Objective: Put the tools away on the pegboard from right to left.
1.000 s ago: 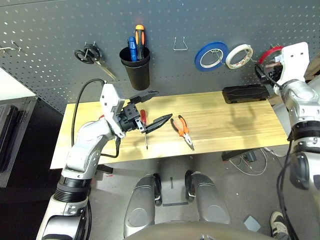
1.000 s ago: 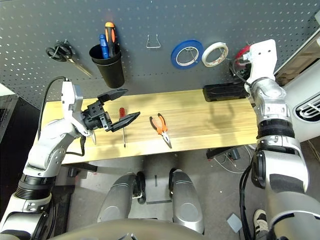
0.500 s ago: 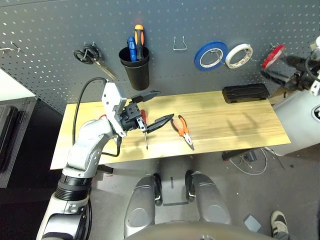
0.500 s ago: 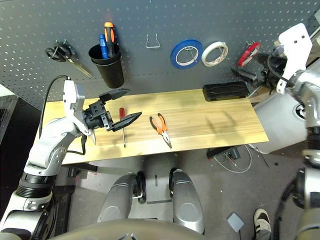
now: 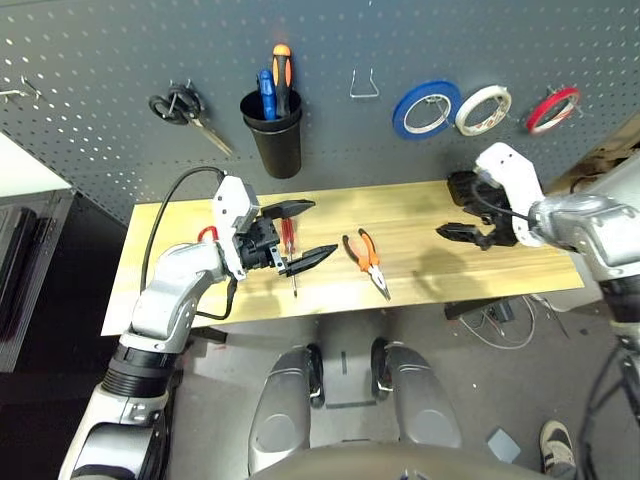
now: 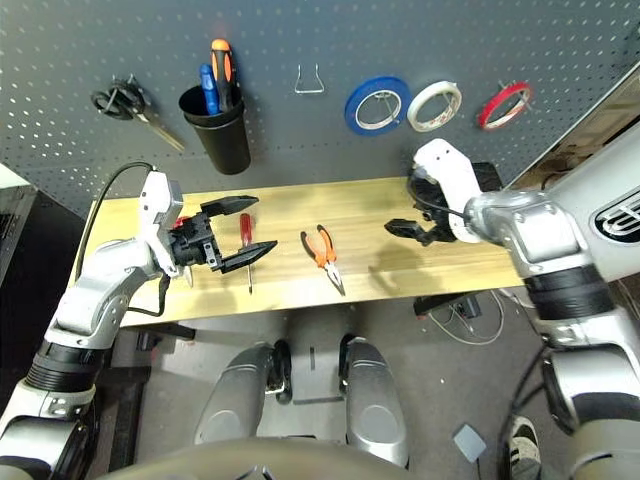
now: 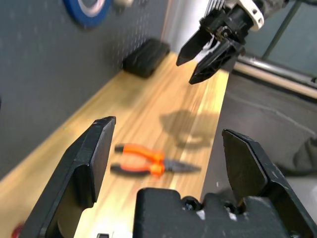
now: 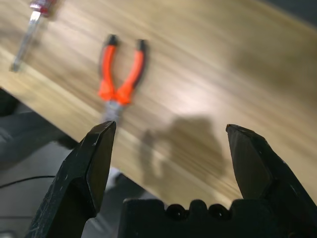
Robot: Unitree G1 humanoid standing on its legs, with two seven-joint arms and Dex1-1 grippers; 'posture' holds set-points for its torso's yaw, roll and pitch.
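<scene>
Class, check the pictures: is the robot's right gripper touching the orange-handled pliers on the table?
Apart. In the left eye view, the right gripper hangs open well to the right of the pliers, with bare wooden table between them.

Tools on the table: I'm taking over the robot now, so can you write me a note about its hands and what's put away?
Left end effector: open, empty, over the red-handled screwdriver.
Right end effector: open, empty, above the table's right part.
Done: red tape ring hangs on the pegboard, far right.
Left: orange-and-black pliers lie mid-table, likely next; then the screwdriver. Something red shows behind the left arm; cannot tell what.
</scene>
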